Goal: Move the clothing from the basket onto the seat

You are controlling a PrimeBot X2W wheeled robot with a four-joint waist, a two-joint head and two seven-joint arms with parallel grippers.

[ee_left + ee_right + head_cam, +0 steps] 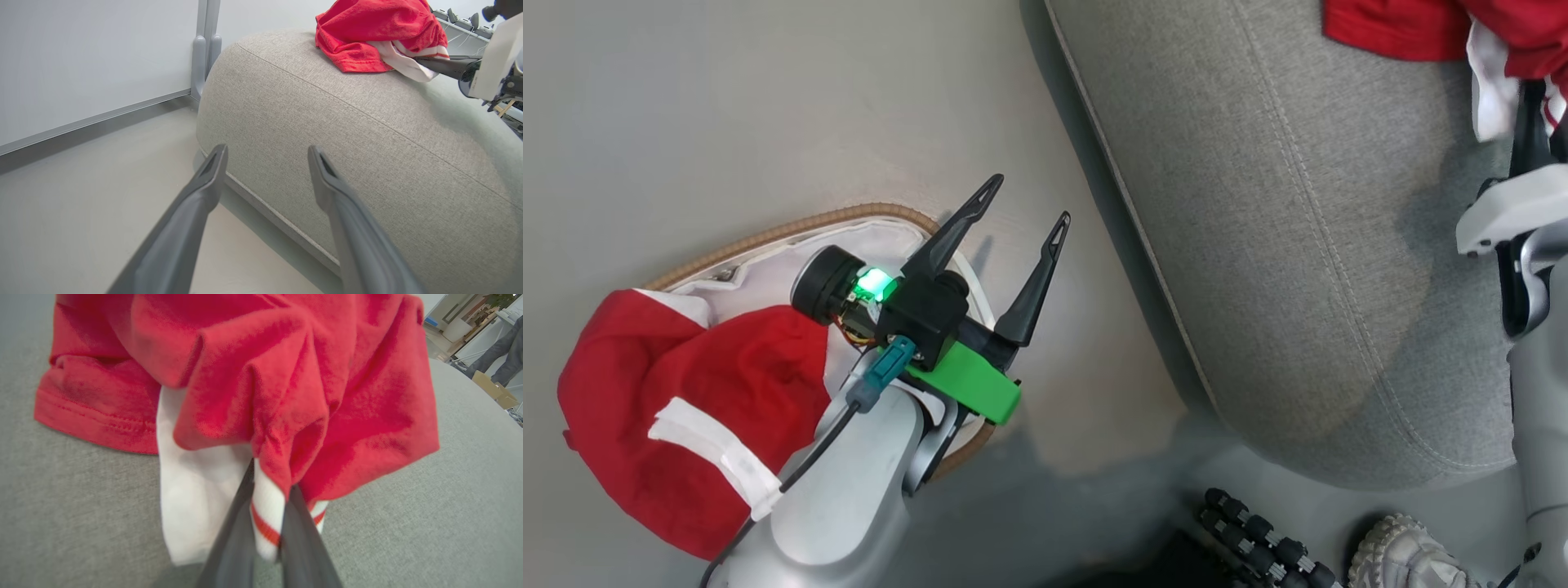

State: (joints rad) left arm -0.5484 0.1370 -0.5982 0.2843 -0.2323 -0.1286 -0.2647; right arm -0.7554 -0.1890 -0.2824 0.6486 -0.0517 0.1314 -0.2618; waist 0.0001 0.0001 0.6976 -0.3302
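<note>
- Two red garments, two places: the delivered garment (286, 375) lies bunched on the grey seat (1258, 204). The remaining garment (686, 392) sits heaped in the basket (849, 214) on the floor (727, 106), spilling over the rim on the side away from the seat.
- Our right gripper (271, 486) pinches the delivered garment's white trim (265, 514) with its thin red stripes, fingers pressed together on the cloth, low over the cushion.
- Our left gripper (1029, 200) is spread and empty, above the basket's seat-side rim, fingers pointing toward the seat and touching nothing.
- We judge the step in hand to be the set-down of one piece, with the task about half done: one garment on the seat, one in the basket.
- The next move, as we read it, calls for the right fingers to part and draw back cleanly, so the trim does not snag and drag the cloth toward the cushion's edge.
- After that, the left gripper is the nearer one for the remaining garment. It would need to turn back and dip toward the basket, closing on a fold of red fabric and not on the white liner (768, 273) beneath.
</note>
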